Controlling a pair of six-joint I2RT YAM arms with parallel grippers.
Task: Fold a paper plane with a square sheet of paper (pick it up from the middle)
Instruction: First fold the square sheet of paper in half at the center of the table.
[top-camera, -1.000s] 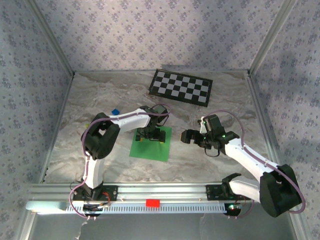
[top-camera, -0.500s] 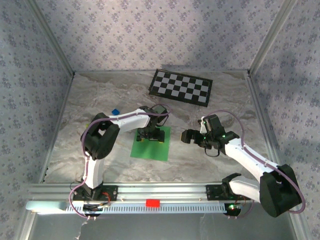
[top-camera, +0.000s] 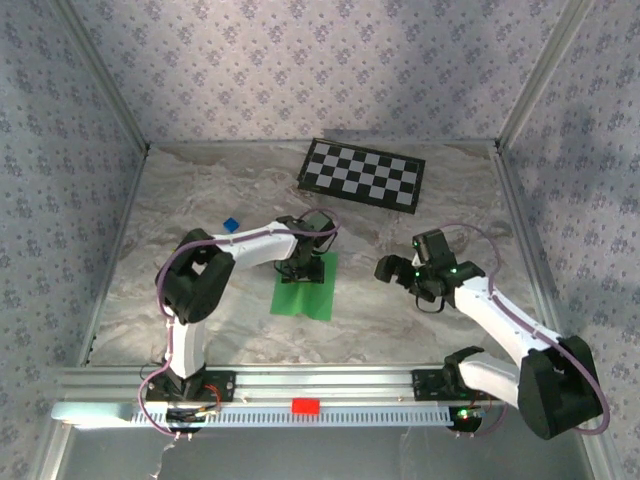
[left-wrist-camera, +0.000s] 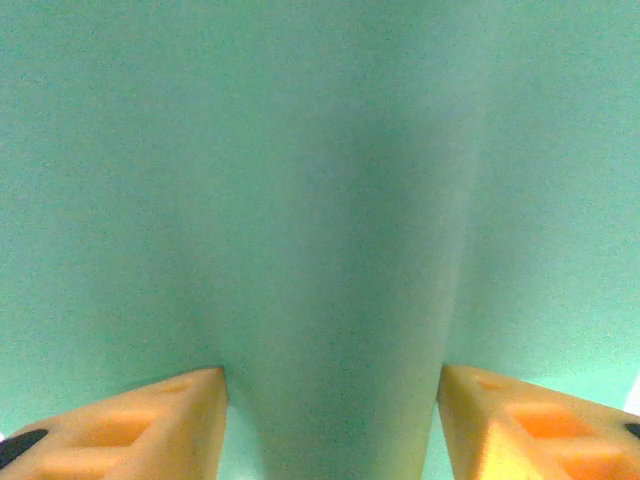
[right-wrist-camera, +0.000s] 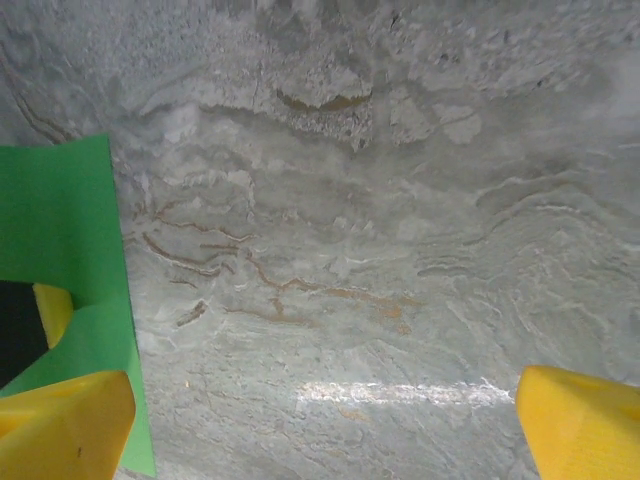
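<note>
The enclosure has walls (top-camera: 300, 60) papered in a small floral print, around a grey marbled table (top-camera: 190, 180). A black-and-white checkerboard (top-camera: 362, 172) lies flat at the far side, and a tiny blue block (top-camera: 231, 224) sits left of centre, too small to show detail.

The green sheet of paper (top-camera: 305, 298) lies near the middle of the table. Its far edge is covered by the left gripper (top-camera: 305, 268), which stands over it pointing down. In the left wrist view the left gripper (left-wrist-camera: 332, 375) has its orange fingers (left-wrist-camera: 170, 420) set part-way apart. A soft, shaded hump of the sheet (left-wrist-camera: 300, 150) rises between them. The fingertips are cut off by the bottom edge, and their contact with the hump cannot be confirmed.

The right gripper (top-camera: 388, 268) hangs to the right of the sheet, apart from it. In its own view the right gripper (right-wrist-camera: 325, 420) has its yellow fingers (right-wrist-camera: 65, 420) spread wide over bare marble with nothing between them. A corner of the sheet (right-wrist-camera: 60, 220) shows at the left, carrying a dark and yellow part cropped by the frame and hard to identify.
</note>
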